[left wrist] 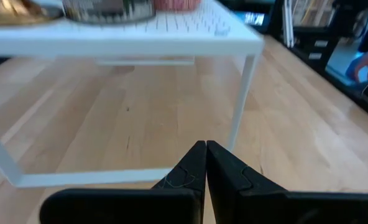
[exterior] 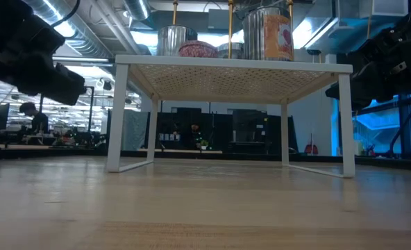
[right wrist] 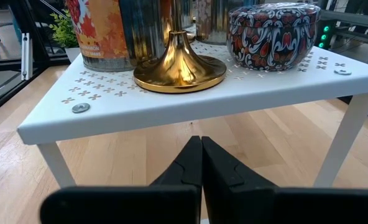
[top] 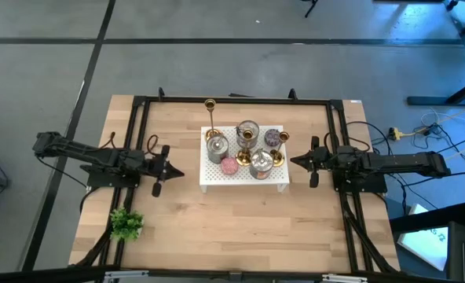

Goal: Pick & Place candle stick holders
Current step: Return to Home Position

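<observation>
On the shelf [right wrist: 171, 107], candle stick holders [right wrist: 179, 67] stand upright.

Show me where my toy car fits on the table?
The wide bare wood of the table between the white shelf and the edge with the green plant is free. The shelf top is crowded with candles and candle stick holders. The left gripper and right gripper point at the shelf's two sides, so those gaps are tight.

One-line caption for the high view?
Left end effector and right end effector, shut, flank a white shelf holding gold candle stick holders and silver tins.
</observation>
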